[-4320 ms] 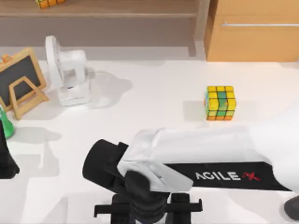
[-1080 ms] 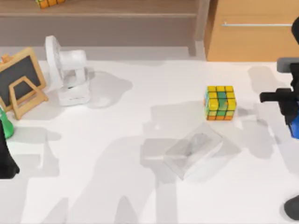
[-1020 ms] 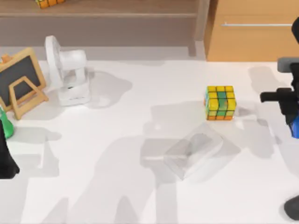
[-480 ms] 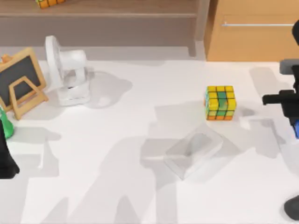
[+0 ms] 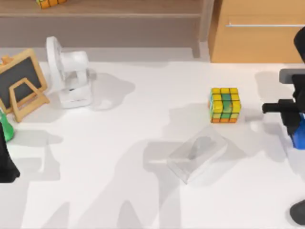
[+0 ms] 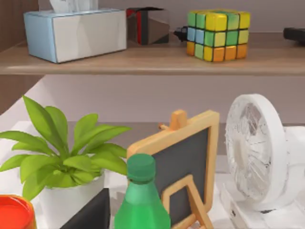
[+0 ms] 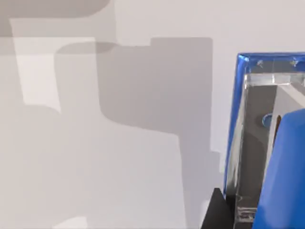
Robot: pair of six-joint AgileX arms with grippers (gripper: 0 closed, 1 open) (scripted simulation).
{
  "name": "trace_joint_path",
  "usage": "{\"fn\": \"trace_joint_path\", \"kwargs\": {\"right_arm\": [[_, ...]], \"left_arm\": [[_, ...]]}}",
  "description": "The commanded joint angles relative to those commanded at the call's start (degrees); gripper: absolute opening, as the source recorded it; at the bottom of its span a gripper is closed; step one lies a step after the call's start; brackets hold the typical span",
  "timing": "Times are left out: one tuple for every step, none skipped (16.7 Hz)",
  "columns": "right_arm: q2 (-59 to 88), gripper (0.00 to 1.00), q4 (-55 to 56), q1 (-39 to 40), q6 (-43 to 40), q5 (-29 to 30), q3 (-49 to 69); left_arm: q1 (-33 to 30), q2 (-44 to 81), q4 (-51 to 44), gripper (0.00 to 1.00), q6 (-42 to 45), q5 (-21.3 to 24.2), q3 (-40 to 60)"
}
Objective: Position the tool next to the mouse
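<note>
white tabletop (image 5: 143, 124) below shelf and cabinet | right gripper (image 5: 291, 119) at right edge, above table, closed on blue tool (image 5: 299, 138) | mouse (image 5: 298, 212) lies at the lower right corner, well apart | you risk nudging the mouse on descent, or the tool rolling off the edge when released | left arm parked
</note>
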Motion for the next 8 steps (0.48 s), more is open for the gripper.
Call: {"fn": "trace_joint_path", "kwargs": {"right_arm": [[0.39,0.00,0.08,0.03,-0.01,-0.19,-0.39],[0.39,0.00,0.08,0.03,-0.01,-0.19,-0.39],[0.39,0.00,0.08,0.03,-0.01,-0.19,-0.39],[0.39,0.00,0.08,0.03,-0.01,-0.19,-0.39],[0.39,0.00,0.08,0.03,-0.01,-0.19,-0.39],[0.39,0.08,0.08,0.03,-0.01,-0.19,-0.39],[0.39,0.15,0.08,0.03,-0.01,-0.19,-0.39],[0.39,0.23,0.08,0.03,-0.01,-0.19,-0.39]], "left_arm": [[0.00,0.00,0.00,1.00,0.00,0.00,0.00],[0.00,0.00,0.00,1.00,0.00,0.00,0.00],[0.00,0.00,0.00,1.00,0.00,0.00,0.00],[0.00,0.00,0.00,1.00,0.00,0.00,0.00],[0.00,0.00,0.00,1.00,0.00,0.00,0.00],[0.00,0.00,0.00,1.00,0.00,0.00,0.00],[0.00,0.00,0.00,1.00,0.00,0.00,0.00],[0.00,0.00,0.00,1.00,0.00,0.00,0.00]]}}
